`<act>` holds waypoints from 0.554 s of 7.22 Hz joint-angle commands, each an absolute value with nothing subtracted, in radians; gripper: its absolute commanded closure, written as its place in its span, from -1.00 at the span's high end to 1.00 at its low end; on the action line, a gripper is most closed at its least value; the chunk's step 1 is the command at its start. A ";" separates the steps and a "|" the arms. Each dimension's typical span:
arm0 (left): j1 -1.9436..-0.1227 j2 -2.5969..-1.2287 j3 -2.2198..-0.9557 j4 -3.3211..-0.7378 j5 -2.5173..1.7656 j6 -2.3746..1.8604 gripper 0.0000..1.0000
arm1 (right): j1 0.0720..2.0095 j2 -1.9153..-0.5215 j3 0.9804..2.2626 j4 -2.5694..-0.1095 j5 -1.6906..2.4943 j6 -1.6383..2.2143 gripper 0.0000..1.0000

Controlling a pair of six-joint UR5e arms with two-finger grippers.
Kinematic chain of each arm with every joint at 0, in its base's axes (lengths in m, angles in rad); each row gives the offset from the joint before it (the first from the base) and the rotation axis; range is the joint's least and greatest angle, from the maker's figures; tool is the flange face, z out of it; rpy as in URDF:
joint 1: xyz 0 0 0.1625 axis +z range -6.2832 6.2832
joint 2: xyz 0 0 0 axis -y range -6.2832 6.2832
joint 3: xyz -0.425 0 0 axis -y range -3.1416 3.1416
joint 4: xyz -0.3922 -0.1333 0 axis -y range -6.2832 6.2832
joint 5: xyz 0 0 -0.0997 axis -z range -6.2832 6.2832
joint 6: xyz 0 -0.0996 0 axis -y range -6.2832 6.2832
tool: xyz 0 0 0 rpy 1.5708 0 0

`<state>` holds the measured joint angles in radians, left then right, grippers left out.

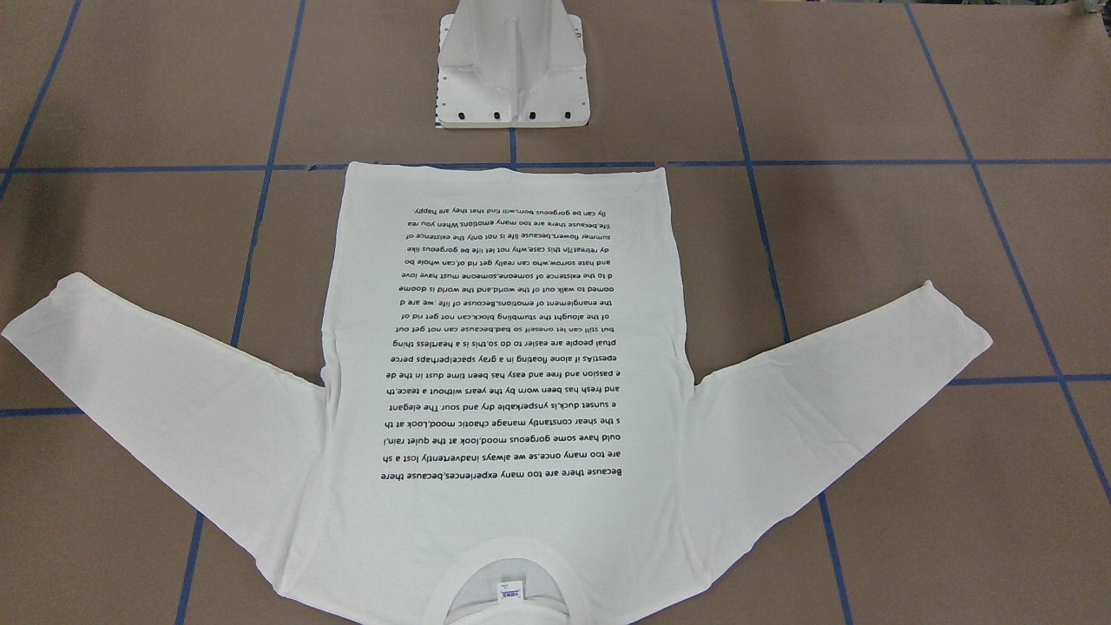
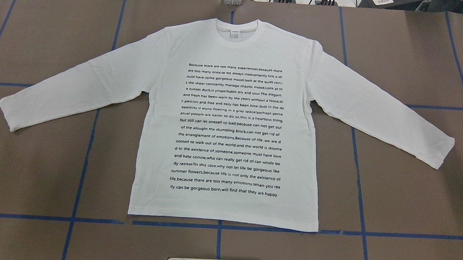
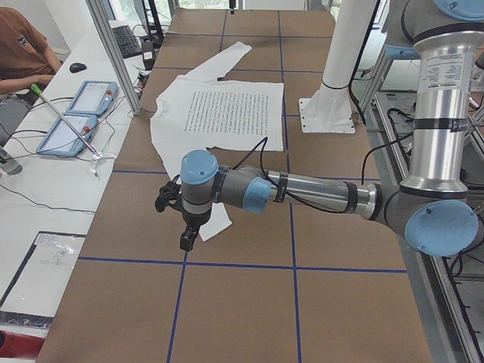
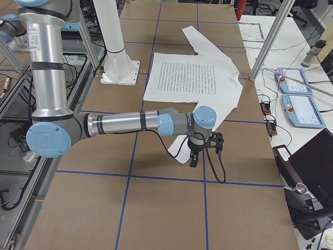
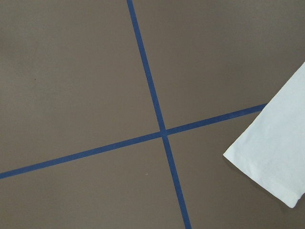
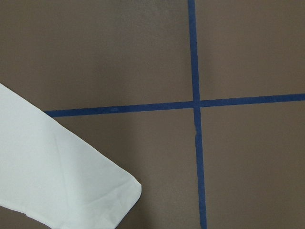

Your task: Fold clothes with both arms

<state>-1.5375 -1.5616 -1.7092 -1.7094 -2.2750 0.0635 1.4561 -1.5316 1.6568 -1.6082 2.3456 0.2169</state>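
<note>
Front-facing view: T-shirt [image 1: 503, 347] flat on the surface [image 1: 868, 87], print up. Hem nearest the pedestal base [image 1: 512, 78], neck label [image 1: 509, 591] at the far end from it, sleeves [image 1: 174, 373] spread to either side. No fold made; I judge the task is at its start, every fold left.

Overhead: whole garment in shot, only the base's edge showing. No arm over the cloth.

Left side view: only here the left end effector [image 3: 185, 243] shows, above a sleeve end, well out from the base. It is open, holding nothing.

Right side view: right end effector [image 4: 193, 162] likewise over the opposite sleeve; open, holding nothing.

Wrist views: a cuff [image 5: 271, 162] near crossed blue tape [image 5: 163, 133]; the other cuff [image 6: 71, 181] likewise. No fingers in shot.
</note>
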 commanded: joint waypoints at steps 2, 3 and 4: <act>-1.534 -1.563 -1.709 -1.717 -2.287 0.054 1.00 | 1.451 -1.529 1.655 -1.595 2.373 0.216 1.00; -1.531 -1.562 -1.719 -1.720 -2.289 0.055 1.00 | 1.442 -1.538 1.646 -1.521 2.393 0.230 1.00; -1.529 -1.560 -1.727 -1.720 -2.289 0.023 1.00 | 1.416 -1.566 1.643 -1.444 2.393 0.298 1.00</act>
<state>-1.5317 -1.5616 -1.7173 -1.7184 -2.2873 0.0475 1.4395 -1.5420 1.6485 -1.5292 2.3854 0.2413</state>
